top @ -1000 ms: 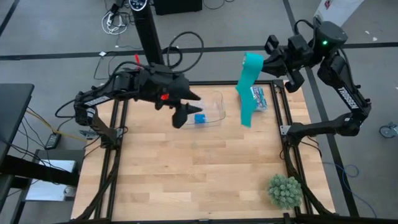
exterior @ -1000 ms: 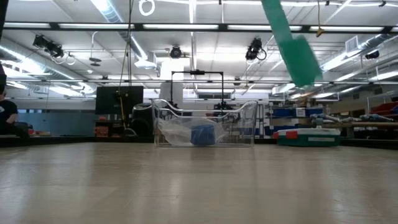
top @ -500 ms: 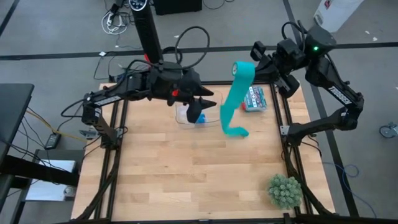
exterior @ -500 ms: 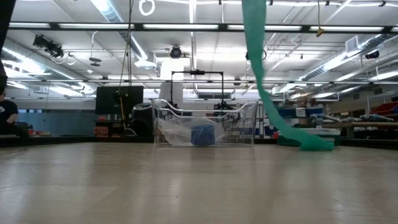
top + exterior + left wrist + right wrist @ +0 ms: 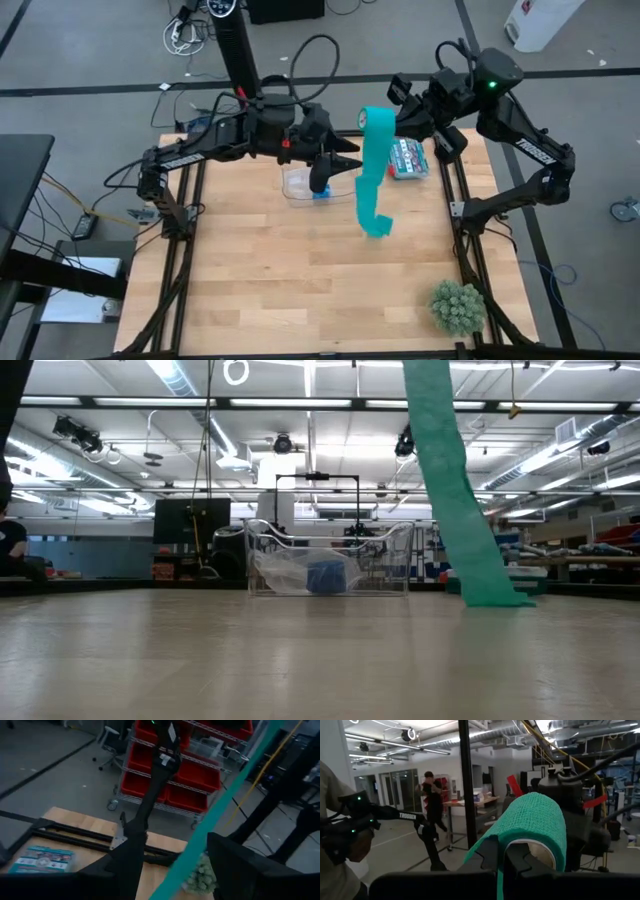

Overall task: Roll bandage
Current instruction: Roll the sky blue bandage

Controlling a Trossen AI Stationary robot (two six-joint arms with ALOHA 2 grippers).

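While both arms are reaching over the far half of the desk, one bandage is hanging as a long teal ribbon from the upper centre of the high view down to the wood, where its lower end is resting. One right gripper is holding the ribbon's top in the upper right of the frame, its fingers pressed together and pinching the wall of the bandage roll. One left gripper, extended from the upper left, is hovering just beside the ribbon with its fingers spread, touching nothing. One clear bin holding one blue roll is sitting below it. One flat packet and one green plant are lying apart.
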